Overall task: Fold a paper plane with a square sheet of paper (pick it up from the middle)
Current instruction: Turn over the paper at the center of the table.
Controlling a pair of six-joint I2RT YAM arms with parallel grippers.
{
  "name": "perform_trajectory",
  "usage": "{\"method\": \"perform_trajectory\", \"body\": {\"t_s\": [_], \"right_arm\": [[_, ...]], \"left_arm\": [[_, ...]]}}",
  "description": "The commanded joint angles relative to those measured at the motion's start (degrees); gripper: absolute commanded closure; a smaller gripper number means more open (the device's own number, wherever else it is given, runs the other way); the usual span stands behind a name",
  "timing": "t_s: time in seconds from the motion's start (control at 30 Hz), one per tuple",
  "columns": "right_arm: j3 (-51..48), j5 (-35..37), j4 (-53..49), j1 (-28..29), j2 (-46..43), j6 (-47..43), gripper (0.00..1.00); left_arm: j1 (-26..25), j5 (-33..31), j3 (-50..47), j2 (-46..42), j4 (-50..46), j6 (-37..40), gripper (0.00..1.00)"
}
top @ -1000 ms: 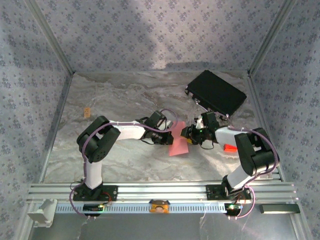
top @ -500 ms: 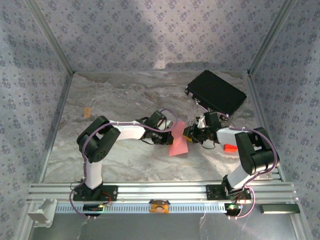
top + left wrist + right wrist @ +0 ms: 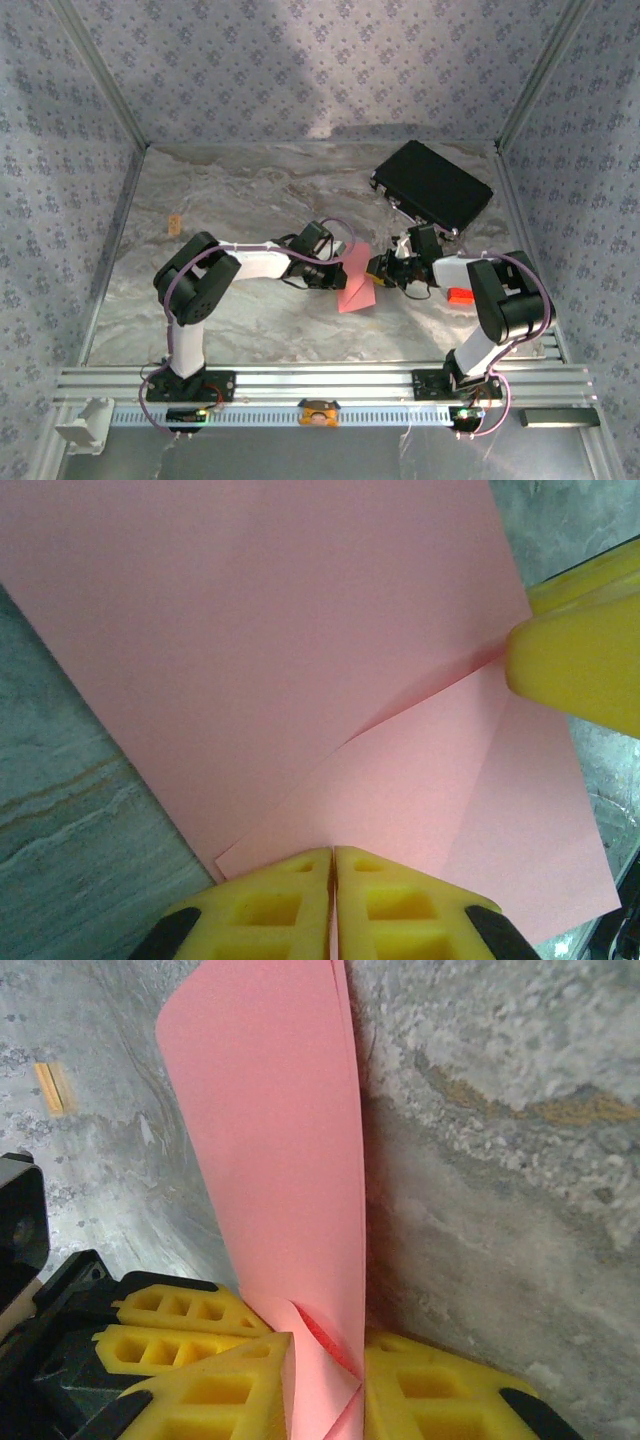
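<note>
Overhead, the paper (image 3: 356, 288) (lower corner visible) is half-hidden.

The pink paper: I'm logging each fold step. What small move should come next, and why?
Probably squeeze the right gripper firmly to set the crease: the left gripper is shut on the square sheet of paper, and the right jaws pinch a loose, rounded fold.

Black rect. case (image 3: 432, 186) lies flat, upper right of the grey marbled table (image 3: 230, 180), set diag. Tiny orange tag (image 3: 174, 224) at left edge, well apart from case. Small red-orange item (image 3: 460, 296) lower right. Patterned walls (image 3: 300, 60) round three sides.
</note>
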Motion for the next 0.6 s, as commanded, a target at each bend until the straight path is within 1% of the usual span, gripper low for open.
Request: {"method": "perform_trajectory", "body": {"t_s": [0.0,0.17,0.3,0.47,0.57], "right_arm": [[-0.7,-1.4,0.6,-0.7,0.7,-1.3,0.78],[-1.2,-1.8,0.8,-1.0,0.1,-1.8,0.82],[-1.2,-2.6,1.2,-1.1,-0.4,-2.0,0.87],[-1.4,-2.5,1.3,-1.0,-1.3,-2.3,0.94],[-1.4,-2.2,0.6,-1.0,-2.5,-2.8,0.95]], "left_arm": [[-0.2,-0.7,-1.5,-0.6,-2.3,0.0,0.9],[-0.2,-0.9,-1.6,-1.5,-2.2,-0.2,0.87],[-0.2,-1.1,-2.2,-3.1,-1.0,-0.2,0.8],[-0.2,-1.4,-2.2,-5.3,-1.0,-0.2,0.75],[-0.2,-2.5,-2.7,-7.7,-1.0,-0.2,0.72]]}}
